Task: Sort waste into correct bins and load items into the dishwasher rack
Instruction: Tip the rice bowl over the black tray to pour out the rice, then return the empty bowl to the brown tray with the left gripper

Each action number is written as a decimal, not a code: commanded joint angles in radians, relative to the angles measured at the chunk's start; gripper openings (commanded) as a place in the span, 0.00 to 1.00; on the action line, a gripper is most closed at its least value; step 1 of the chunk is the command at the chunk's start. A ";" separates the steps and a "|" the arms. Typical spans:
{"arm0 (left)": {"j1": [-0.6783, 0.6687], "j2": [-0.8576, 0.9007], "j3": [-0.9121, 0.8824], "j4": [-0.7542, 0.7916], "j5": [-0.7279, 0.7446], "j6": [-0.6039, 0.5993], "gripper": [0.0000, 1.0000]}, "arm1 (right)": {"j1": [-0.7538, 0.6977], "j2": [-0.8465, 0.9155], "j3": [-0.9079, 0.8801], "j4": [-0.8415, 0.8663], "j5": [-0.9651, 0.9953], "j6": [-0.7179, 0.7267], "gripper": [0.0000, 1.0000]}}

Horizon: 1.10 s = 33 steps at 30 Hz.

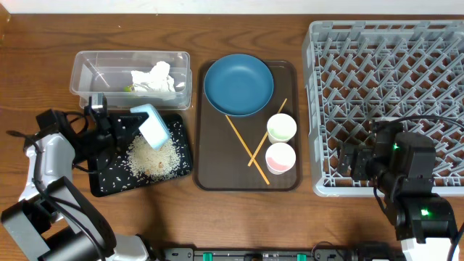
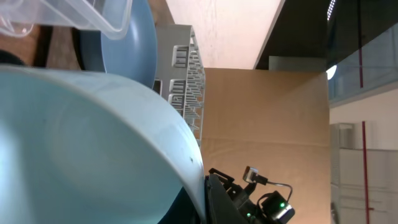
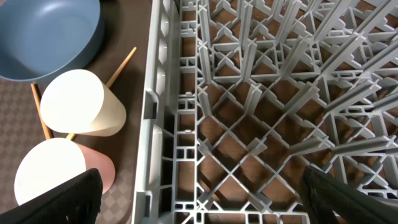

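**Table, wooden.** Carries everything listed below.

**Clear tub.** Far left. Contains the crumpled white tissue and, just beside it, a small yellow-green wrapper.

**Black tray.** In front of the tub. Rice grains lie heaped at its middle, with loose grains scattered towards its near-left corner.

**Pale-blue bowl.** Lifted and tipped steeply on edge over the rice heap. In the left wrist view it fills the lower left of the picture.

**Left claw.** Clenched on the bowl's rim, holding the bowl above the black tray.

**Dark brown serving tray.** Centre, between the black tray and the rack.
- Blue dish: upright at the far end.
- Two chopsticks: crossed over each other in front of the dish.
- Pale green cup: upright on the right side.
- Pink cup: upright, just in front of the green cup. Both cups stand close to the rack wall.

**Grey dishwasher rack.** Right side. No dishes can be seen among its pegs.

**Right claw.** Released, with its fingers spread wide. It holds nothing and hangs over the rack's near-left part.
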 commanded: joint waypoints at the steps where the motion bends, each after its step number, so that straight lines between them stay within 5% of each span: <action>1: 0.005 0.006 -0.006 0.011 -0.029 -0.045 0.06 | 0.008 -0.002 0.024 -0.005 -0.004 0.009 0.99; 5: 0.003 0.005 -0.005 0.014 0.056 -0.018 0.06 | 0.008 -0.002 0.024 -0.006 -0.004 0.009 0.99; 14: -0.079 -0.025 -0.002 0.023 -0.051 -0.048 0.06 | 0.008 -0.002 0.024 -0.004 -0.004 0.009 0.99; 27: -0.660 -0.108 0.038 0.187 -0.659 -0.148 0.06 | 0.008 -0.002 0.024 -0.005 -0.004 0.009 0.99; 33: -0.900 -0.100 0.037 0.238 -1.077 -0.242 0.06 | 0.008 -0.002 0.024 -0.005 -0.004 0.008 0.99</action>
